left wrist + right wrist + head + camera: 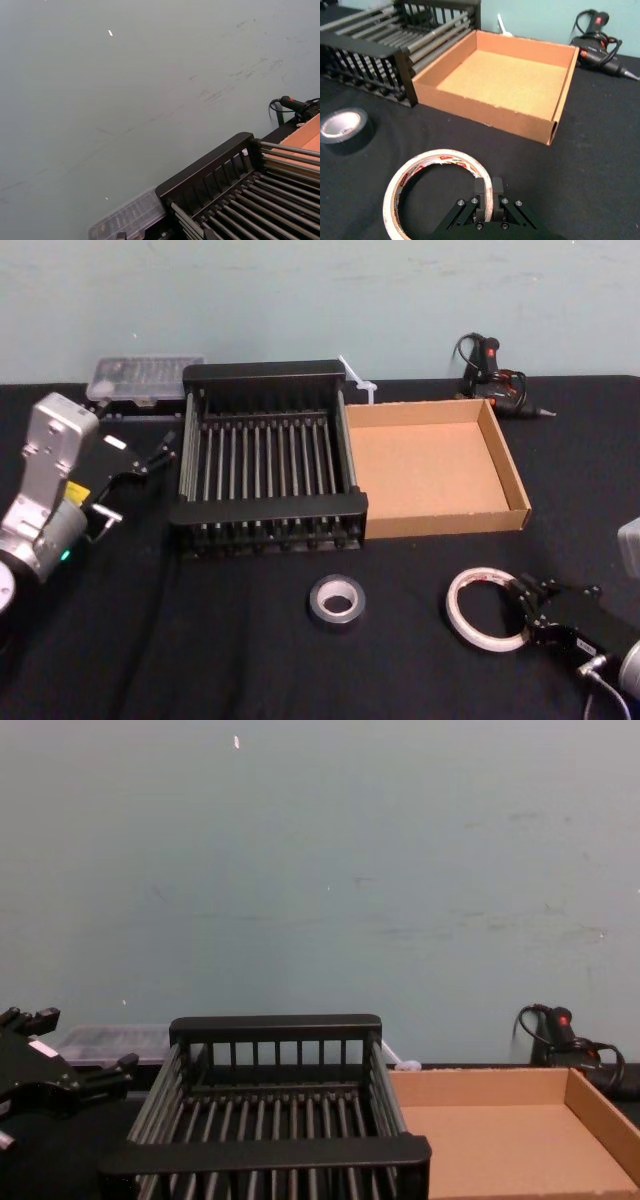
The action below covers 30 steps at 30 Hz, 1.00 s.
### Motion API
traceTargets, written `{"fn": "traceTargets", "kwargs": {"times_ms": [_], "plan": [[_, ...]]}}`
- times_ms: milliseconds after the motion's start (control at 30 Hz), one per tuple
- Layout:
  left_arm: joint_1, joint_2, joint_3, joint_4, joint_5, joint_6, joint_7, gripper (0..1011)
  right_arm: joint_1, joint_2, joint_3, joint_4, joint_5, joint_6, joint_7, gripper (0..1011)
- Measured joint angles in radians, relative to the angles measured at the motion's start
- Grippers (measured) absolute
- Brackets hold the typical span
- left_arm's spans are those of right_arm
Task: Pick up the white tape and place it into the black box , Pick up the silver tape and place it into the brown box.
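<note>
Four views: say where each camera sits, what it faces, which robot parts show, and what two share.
Head: high, looking down at the black box, brown box, silver tape; both arms show.
Chest: low, facing the wall; left gripper.
Left wrist: aimed at the wall.
Right wrist: right gripper on the white tape.
All share the black box.

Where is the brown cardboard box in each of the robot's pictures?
Head view: the brown box is right of centre, beside the black box.
Left wrist view: just a corner of it shows.
Right wrist view: upper middle.
Chest view: lower right.
Shared landmark: the black box touching its side.
</note>
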<state>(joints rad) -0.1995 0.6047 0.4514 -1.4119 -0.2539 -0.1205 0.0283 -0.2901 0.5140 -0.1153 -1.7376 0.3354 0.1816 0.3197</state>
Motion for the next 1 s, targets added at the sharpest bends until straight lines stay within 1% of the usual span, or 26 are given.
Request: {"fn": "traceTargets", "kwargs": {"times_ms": [233, 333, 567, 667, 833, 1000], "plan": [[0.000, 0.000, 0.000, 0.000, 0.000, 0.000, 0.000, 1001, -0.008, -0.001, 0.008, -0.005, 0.023, -0.051, 0.014, 96], [0.000, 0.000, 0.000, 0.000, 0.000, 0.000, 0.000, 1001, -0.012, -0.004, 0.014, -0.005, 0.039, -0.087, 0.024, 96], [0.000, 0.000, 0.000, 0.000, 0.000, 0.000, 0.000, 1001, -0.013, -0.004, 0.022, -0.008, 0.055, -0.120, 0.029, 96], [0.000, 0.000, 0.000, 0.000, 0.000, 0.000, 0.000, 1001, -0.015, -0.012, 0.032, -0.014, 0.076, -0.144, 0.031, 96], [0.000, 0.000, 0.000, 0.000, 0.000, 0.000, 0.000, 1001, -0.015, -0.023, 0.038, -0.023, 0.083, -0.174, 0.026, 96], [0.000, 0.000, 0.000, 0.000, 0.000, 0.000, 0.000, 1001, -0.004, -0.027, 0.035, -0.033, 0.083, -0.182, 0.021, 96]]}}
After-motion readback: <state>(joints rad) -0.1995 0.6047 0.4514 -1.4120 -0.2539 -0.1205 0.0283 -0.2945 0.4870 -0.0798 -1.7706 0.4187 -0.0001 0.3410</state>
